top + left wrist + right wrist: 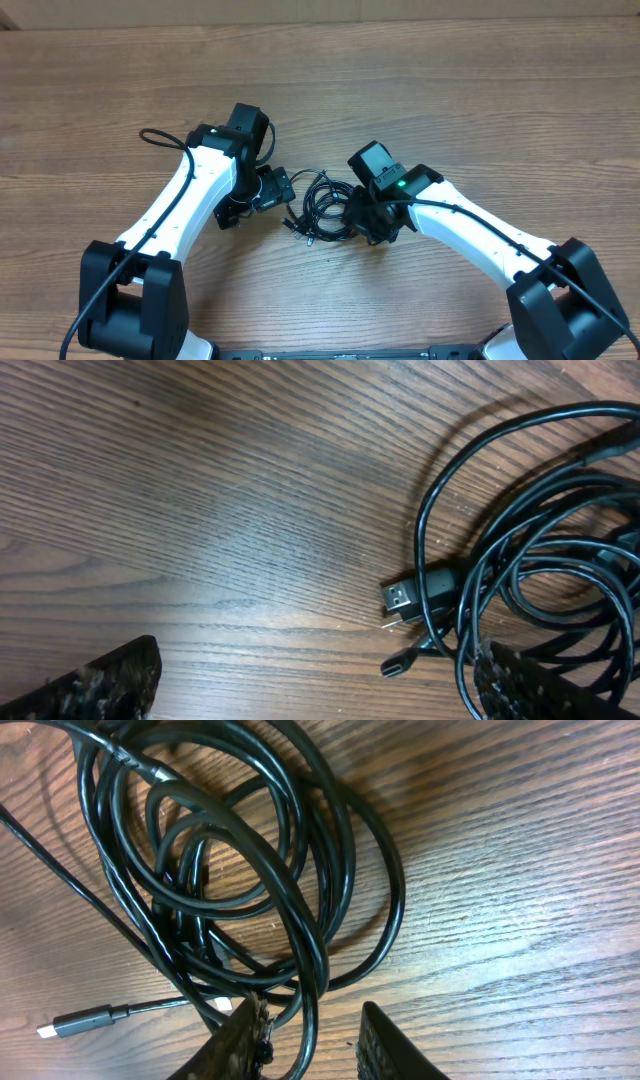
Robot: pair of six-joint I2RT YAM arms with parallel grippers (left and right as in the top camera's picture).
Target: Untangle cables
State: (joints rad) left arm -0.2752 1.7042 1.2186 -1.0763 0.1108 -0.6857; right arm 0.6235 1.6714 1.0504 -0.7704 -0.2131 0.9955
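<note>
The cables [322, 205] lie as one tangled black bundle on the wooden table between the two arms. My left gripper [278, 192] sits at the bundle's left edge. In the left wrist view it [315, 690] is open wide, with the coils [530, 550] by its right finger [525, 685], and a silvery flat plug [400, 598] and a small black plug [398, 666] lying just ahead. My right gripper [362, 215] is at the bundle's right edge. In the right wrist view its jaws [312, 1015] stand narrowly apart around one cable strand [312, 970], which rests against the left finger [245, 1040] only. A plug [80, 1022] lies at the left.
A thicker black wire [160, 136] from the left arm loops over the table [450, 80] at the left. Both arm bases stand at the near edge.
</note>
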